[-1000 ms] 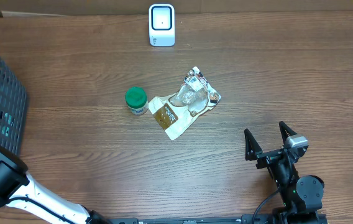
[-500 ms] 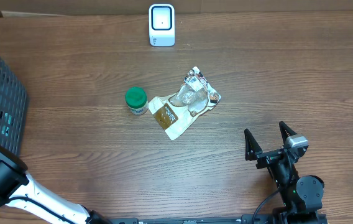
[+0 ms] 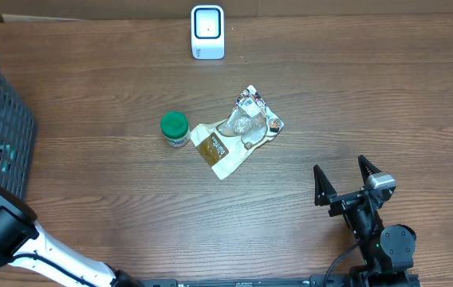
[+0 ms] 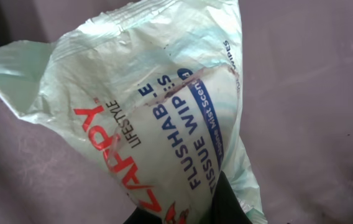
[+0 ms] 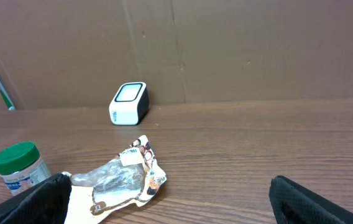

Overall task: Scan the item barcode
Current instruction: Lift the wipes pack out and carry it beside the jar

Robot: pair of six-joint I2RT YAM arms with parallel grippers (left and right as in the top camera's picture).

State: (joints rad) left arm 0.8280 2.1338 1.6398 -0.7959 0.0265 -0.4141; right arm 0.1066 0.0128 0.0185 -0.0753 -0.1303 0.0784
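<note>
Left wrist view is nearly filled by the flushable wipes pack [image 4: 164, 118], pale green film with red and blue print. I read its long axis running from the bottom of the frame up to the crimped seal at the top, leaning a little left, and the lettering climbs the same way. My left hand [image 4: 217, 205] is pinched fully shut on the film at the pack's lower edge. A blurred grey surface lies behind the pack, so I cannot place it on the bench [image 3: 370, 96]. My right hand [image 3: 340, 166] hovers near the front edge, fingers spread wide, holding nothing, well apart from the scanner [image 3: 207, 32].
</note>
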